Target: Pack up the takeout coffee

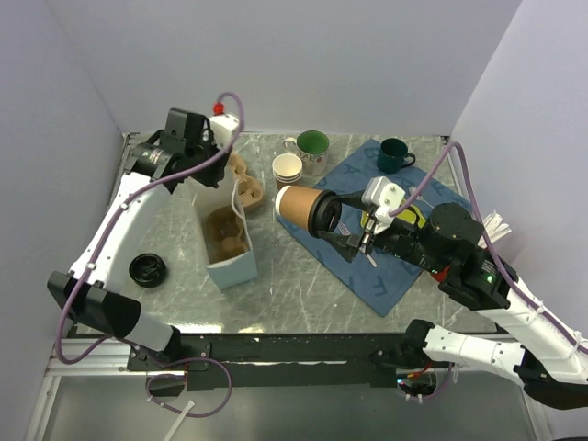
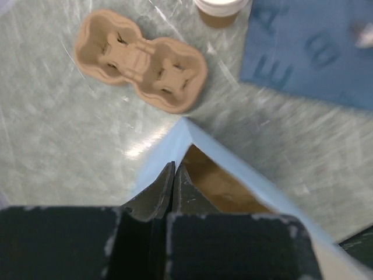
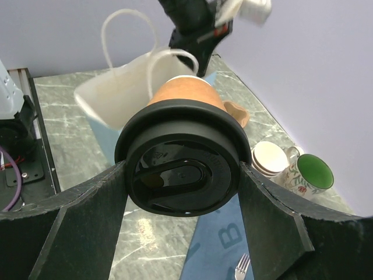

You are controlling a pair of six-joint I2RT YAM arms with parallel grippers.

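Stack of lidless paper cups beside floral mug, dark mug on blue mat, loose black lid well apart

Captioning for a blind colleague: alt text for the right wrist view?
The right gripper holds the takeout coffee sideways, jaws clamping its black lid, which faces the camera. Behind stands a white handled bag; a green-lined mug sits at right.

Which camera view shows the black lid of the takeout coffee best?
The right wrist view: the lid faces the camera and fills the middle, between the fingers of the right hand. The top external view shows it small and side-on. The left wrist view does not show it.
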